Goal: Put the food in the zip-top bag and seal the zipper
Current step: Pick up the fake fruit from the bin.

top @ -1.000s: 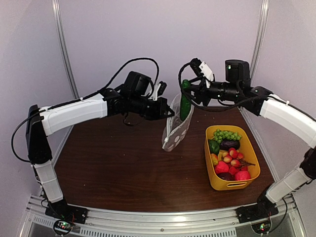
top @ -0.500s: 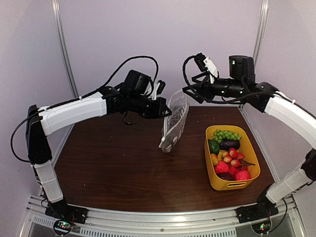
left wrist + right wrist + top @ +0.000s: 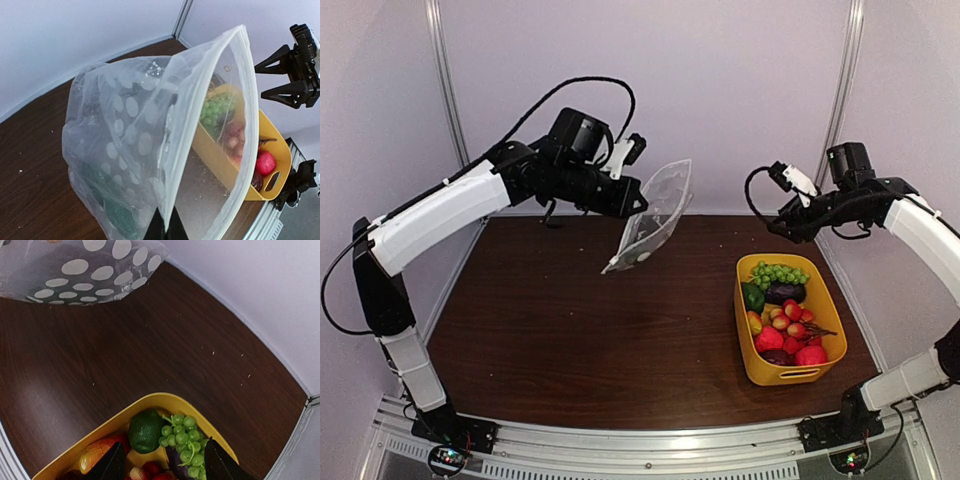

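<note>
My left gripper (image 3: pixel 642 205) is shut on one lip of the zip-top bag (image 3: pixel 656 212) and holds it tilted high above the table. In the left wrist view the bag (image 3: pixel 125 145) hangs with its mouth open, its white zipper (image 3: pixel 249 105) curving along the edge, and the fingertips (image 3: pixel 165 231) pinch the near lip. A green cucumber (image 3: pixel 107 210) lies inside it. My right gripper (image 3: pixel 782 228) is open and empty above the far end of the yellow tub (image 3: pixel 748 365). In the right wrist view its fingers (image 3: pixel 112 466) straddle a green pepper (image 3: pixel 145 430), grapes (image 3: pixel 184 440) and eggplant (image 3: pixel 176 460).
The yellow tub (image 3: pixel 165 399) stands at the right of the brown table (image 3: pixel 570 330) and holds red, orange and pink pieces (image 3: pixel 785 335). The bag's dotted end (image 3: pixel 90 270) hangs over the table's middle back. White walls close the back and sides.
The right gripper let the cucumber go into the bag and drew back right, over the tub. The left arm raised and tilted the bag.
</note>
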`<action>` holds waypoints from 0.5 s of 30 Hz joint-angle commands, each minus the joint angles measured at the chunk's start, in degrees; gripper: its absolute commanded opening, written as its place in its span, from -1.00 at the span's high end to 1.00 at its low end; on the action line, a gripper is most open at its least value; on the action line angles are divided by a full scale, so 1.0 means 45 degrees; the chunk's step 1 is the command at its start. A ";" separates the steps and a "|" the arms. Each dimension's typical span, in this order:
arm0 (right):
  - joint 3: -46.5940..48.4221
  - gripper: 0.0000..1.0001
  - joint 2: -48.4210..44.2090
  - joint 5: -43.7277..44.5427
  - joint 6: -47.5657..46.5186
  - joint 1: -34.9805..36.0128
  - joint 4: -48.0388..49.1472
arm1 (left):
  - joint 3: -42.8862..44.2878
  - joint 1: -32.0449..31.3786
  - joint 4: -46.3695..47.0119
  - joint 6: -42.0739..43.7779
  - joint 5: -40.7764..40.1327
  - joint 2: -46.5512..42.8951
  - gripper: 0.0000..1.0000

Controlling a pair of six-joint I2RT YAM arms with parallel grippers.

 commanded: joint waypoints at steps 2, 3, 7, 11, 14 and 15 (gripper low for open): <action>-0.0916 -0.03 0.0149 0.0969 -0.3170 -0.0116 -0.4553 | -0.2067 -0.0567 0.0575 0.0038 0.2227 0.1048 1.00; -0.1044 -0.02 0.0095 0.1092 -0.3359 -0.0178 -0.4807 | -0.2132 -0.0680 0.0862 -0.0039 0.2404 0.1176 1.00; -0.1331 -0.02 -0.0021 0.1553 -0.3664 -0.0290 -0.5312 | -0.2140 -0.0714 0.1432 -0.0214 0.2394 0.1476 1.00; -0.2001 0.03 0.0350 0.1234 -0.3502 -0.0271 -0.4888 | -0.2262 -0.0719 0.1920 -0.0342 0.2077 0.1583 1.00; -0.2192 0.00 0.1082 -0.0220 -0.3943 -0.0247 -0.5426 | -0.2397 -0.0675 0.2185 -0.0545 0.1872 0.1608 1.00; -0.2239 -0.07 0.1261 -0.0983 -0.4615 -0.0228 -0.5888 | -0.2415 -0.0644 0.2218 -0.0590 0.1840 0.1602 1.00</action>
